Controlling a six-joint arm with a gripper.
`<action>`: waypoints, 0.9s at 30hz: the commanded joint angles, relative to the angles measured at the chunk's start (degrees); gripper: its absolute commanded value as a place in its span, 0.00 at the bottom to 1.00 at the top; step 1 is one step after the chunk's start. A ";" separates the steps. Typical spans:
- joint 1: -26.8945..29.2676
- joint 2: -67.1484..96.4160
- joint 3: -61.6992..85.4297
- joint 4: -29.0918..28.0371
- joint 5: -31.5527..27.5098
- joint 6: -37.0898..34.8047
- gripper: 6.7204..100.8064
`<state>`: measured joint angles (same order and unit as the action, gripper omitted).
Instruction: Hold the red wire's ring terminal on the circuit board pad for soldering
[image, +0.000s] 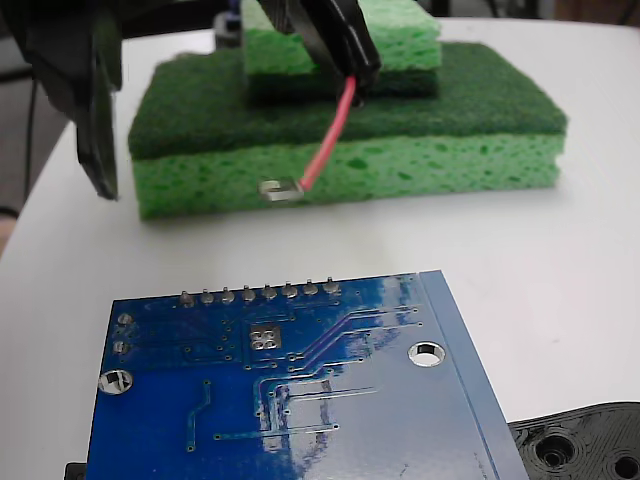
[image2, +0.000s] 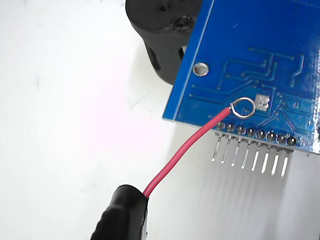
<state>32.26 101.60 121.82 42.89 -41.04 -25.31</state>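
On the white table (image: 580, 230) lies the blue circuit board (image: 300, 400), with stacked green sponges (image: 400, 130) behind it. The black pincer (image: 345, 55) is open, with the red wire (image: 330, 135) sticking out of the tip of one finger. In the fixed view the ring terminal (image: 280, 189) hangs above the table, short of the board; in the wrist view it appears just beside the pad (image2: 262, 102).
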 joint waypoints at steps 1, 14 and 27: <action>0.44 -2.29 -4.13 3.69 -3.34 -2.64 1.00; 2.29 -8.79 -10.02 8.09 -6.24 -8.79 1.00; 2.64 -12.57 -14.94 11.95 -7.12 -12.22 1.00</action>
<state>34.80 88.77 107.49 54.76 -46.41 -37.53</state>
